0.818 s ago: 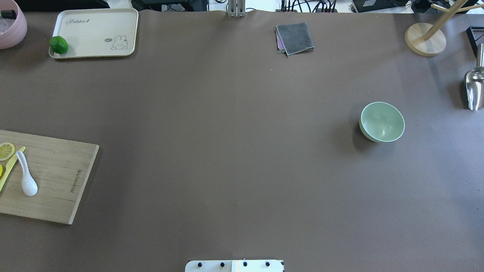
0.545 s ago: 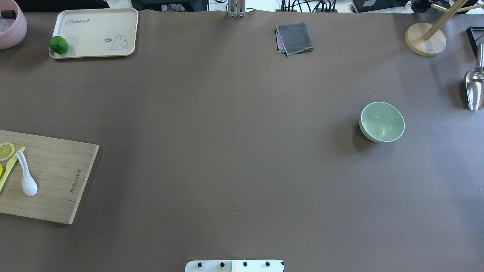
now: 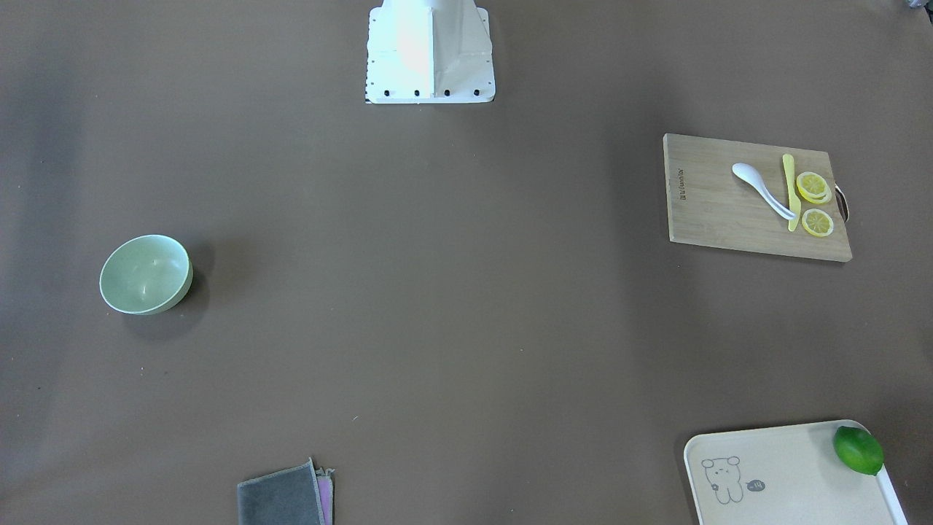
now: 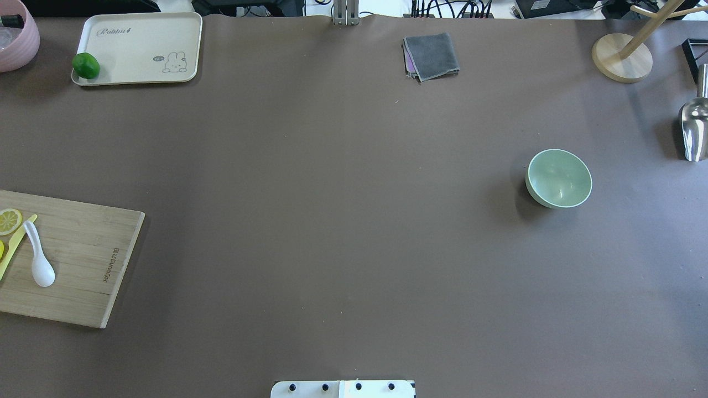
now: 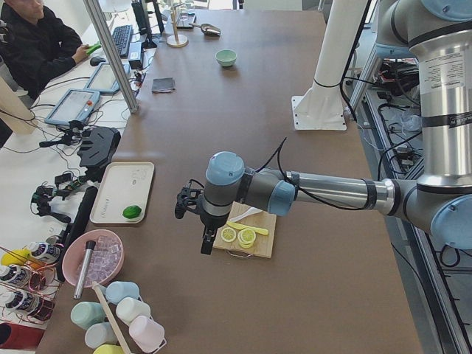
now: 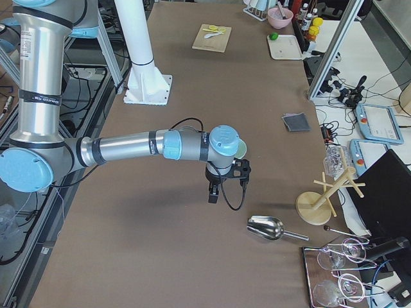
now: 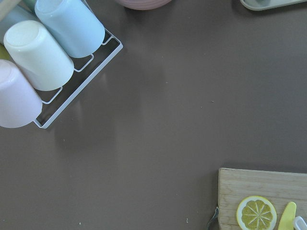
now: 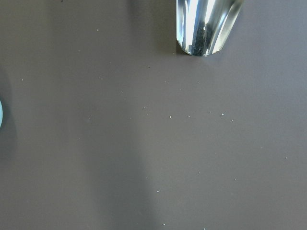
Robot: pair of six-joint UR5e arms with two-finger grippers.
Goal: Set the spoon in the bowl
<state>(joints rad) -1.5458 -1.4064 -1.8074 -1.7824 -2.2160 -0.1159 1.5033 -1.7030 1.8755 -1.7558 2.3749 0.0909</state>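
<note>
One spoon [image 4: 38,262] near the left pincer [image 5: 207,245] looks light and slippery; pinch its curved handle. Pincer's opening: cannot tell

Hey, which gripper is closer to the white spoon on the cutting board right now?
Left. The left gripper hangs just off the end of the cutting board, near the spoon. The right gripper is at the table's far end, beside the bowl.
</note>
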